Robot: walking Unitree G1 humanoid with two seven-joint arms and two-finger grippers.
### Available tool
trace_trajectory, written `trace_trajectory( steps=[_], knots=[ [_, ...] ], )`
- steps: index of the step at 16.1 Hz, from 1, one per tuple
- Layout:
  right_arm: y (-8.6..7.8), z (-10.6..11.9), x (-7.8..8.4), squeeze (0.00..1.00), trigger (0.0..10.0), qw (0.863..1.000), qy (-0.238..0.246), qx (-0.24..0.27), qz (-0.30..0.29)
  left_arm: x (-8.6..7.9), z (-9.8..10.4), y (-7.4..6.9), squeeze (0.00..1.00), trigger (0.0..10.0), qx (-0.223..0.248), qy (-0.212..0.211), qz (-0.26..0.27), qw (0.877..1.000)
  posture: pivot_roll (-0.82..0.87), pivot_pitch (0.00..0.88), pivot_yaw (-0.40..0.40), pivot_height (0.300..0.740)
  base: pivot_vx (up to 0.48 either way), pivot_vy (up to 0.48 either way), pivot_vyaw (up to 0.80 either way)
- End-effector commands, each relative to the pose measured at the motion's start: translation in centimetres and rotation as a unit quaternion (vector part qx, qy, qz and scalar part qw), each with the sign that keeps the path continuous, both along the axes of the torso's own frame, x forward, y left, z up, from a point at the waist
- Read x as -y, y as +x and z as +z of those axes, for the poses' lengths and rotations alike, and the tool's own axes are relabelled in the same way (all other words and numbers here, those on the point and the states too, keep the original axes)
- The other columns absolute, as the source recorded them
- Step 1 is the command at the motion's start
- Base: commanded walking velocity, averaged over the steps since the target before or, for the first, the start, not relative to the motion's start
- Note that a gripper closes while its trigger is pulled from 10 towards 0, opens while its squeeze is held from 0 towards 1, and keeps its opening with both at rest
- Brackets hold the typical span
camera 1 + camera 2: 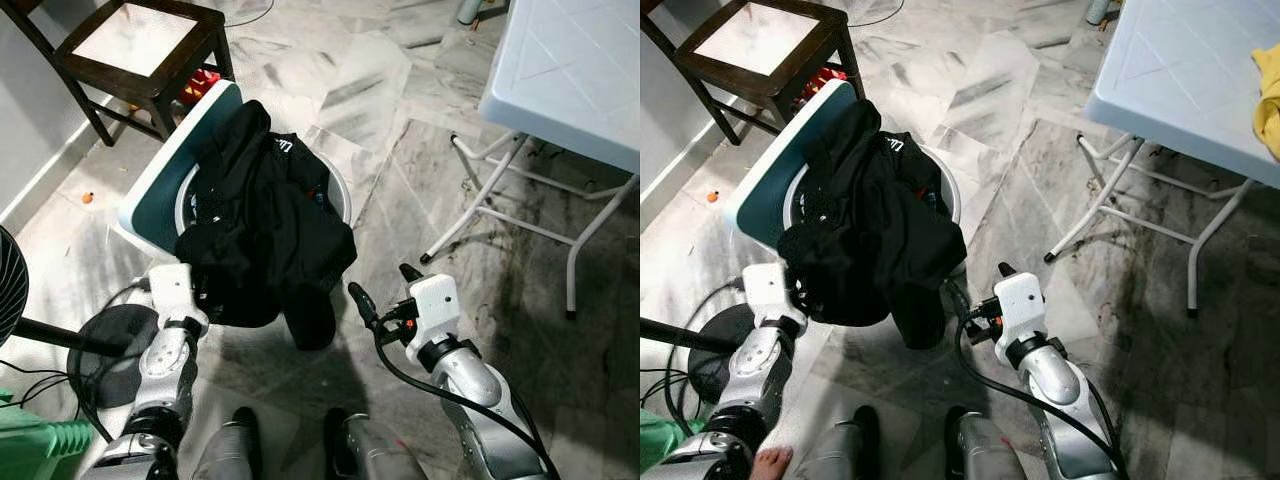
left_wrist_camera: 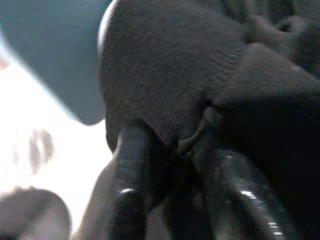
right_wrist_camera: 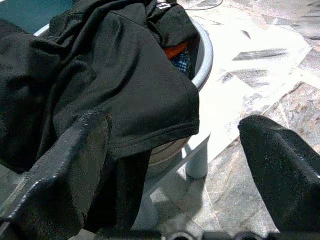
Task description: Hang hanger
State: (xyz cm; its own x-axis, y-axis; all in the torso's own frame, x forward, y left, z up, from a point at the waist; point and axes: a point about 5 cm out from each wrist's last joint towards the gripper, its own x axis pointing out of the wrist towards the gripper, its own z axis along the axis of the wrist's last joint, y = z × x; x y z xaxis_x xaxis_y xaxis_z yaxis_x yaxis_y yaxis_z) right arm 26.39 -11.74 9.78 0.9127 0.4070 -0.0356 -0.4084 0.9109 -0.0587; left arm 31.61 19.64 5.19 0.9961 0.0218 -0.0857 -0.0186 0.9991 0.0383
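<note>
At centre left of the head views, the left pincer (image 1: pixel 200 292) is clamped on a black garment (image 1: pixel 262 232) draped over a basin (image 3: pixel 200 55) — no hanger can be made out. The right pincer (image 1: pixel 385 290) gapes just beside it; next, lift the cloth clear

Garment (image 1: pixel 262 222) draped over basin (image 1: pixel 338 192)

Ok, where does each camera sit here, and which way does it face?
Left eye view: on the head, looking down at the black garment over the basin; both arms and feet show.
Right eye view: same scene, also the white table.
Left wrist view: along the left tool, pinching black cloth.
Right wrist view: along the open right tool, facing the garment and basin.
All four share the garment.
</note>
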Motion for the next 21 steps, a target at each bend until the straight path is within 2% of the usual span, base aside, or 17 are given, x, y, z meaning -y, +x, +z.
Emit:
trace_trajectory(
  steps=[1,3,5,6,9,11,16,17,19,20,21],
  knots=[
    [-0.3,-0.9,0.1,0.00,10.0,1.000,-0.003,-0.016,-0.006,0.2,0.2,-0.2,0.00,0.0,0.013,0.049,-0.015,0.999,-0.09,0.299,-0.023,0.740,0.000,0.000,0.00],
    [-0.2,-0.9,0.0,0.00,10.0,1.000,-0.001,-0.016,-0.007,0.3,0.5,0.1,0.00,0.0,0.016,0.079,-0.030,0.996,-0.08,0.298,-0.016,0.740,0.000,0.000,0.00],
    [0.0,-0.9,-0.1,0.00,10.0,1.000,0.002,-0.013,-0.011,1.1,1.3,0.6,0.00,0.0,0.032,0.151,-0.075,0.985,-0.08,0.297,-0.007,0.740,0.000,0.000,0.00],
    [0.1,-0.9,-0.2,0.00,10.0,1.000,0.004,-0.013,-0.013,1.9,1.7,0.9,0.00,0.0,0.042,0.209,-0.115,0.970,-0.08,0.295,0.000,0.740,0.000,0.000,0.00],
    [0.1,-0.9,-0.4,0.00,10.0,1.000,0.007,-0.011,-0.017,3.7,2.9,1.7,0.00,0.0,0.075,0.264,-0.172,0.946,-0.08,0.294,0.009,0.740,0.000,0.000,0.00],
    [0.1,-0.9,-0.3,0.00,10.0,1.000,0.007,-0.010,-0.019,5.1,3.6,2.2,0.00,0.0,0.094,0.283,-0.199,0.934,-0.09,0.289,0.013,0.740,0.000,0.000,0.00],
    [0.2,-0.8,-0.2,0.00,10.0,1.000,0.008,-0.005,-0.026,9.9,4.8,2.5,0.00,0.0,0.143,0.317,-0.310,0.885,-0.09,0.282,0.016,0.740,0.000,0.000,0.00],
    [0.2,-0.9,-0.3,0.00,10.0,1.000,0.008,-0.005,-0.025,11.1,4.1,2.2,0.00,0.0,0.125,0.316,-0.343,0.875,-0.09,0.282,0.015,0.740,0.000,0.000,0.00],
    [0.2,-0.9,-0.5,0.00,10.0,1.000,0.008,-0.005,-0.022,11.0,2.6,1.8,0.00,0.0,0.079,0.318,-0.346,0.879,-0.10,0.284,0.012,0.740,0.000,0.000,0.00],
    [0.2,-0.9,-0.5,0.00,10.0,1.000,0.007,-0.005,-0.022,10.7,2.2,1.7,0.00,4.2,0.069,0.317,-0.337,0.884,-0.10,0.285,0.011,0.740,0.000,0.000,0.00],
    [0.2,-1.0,-0.4,0.00,10.0,1.000,0.006,-0.008,-0.023,9.4,1.5,1.6,0.00,10.0,0.046,0.296,-0.298,0.906,-0.09,0.286,0.008,0.740,0.000,0.000,0.00]
  ],
)
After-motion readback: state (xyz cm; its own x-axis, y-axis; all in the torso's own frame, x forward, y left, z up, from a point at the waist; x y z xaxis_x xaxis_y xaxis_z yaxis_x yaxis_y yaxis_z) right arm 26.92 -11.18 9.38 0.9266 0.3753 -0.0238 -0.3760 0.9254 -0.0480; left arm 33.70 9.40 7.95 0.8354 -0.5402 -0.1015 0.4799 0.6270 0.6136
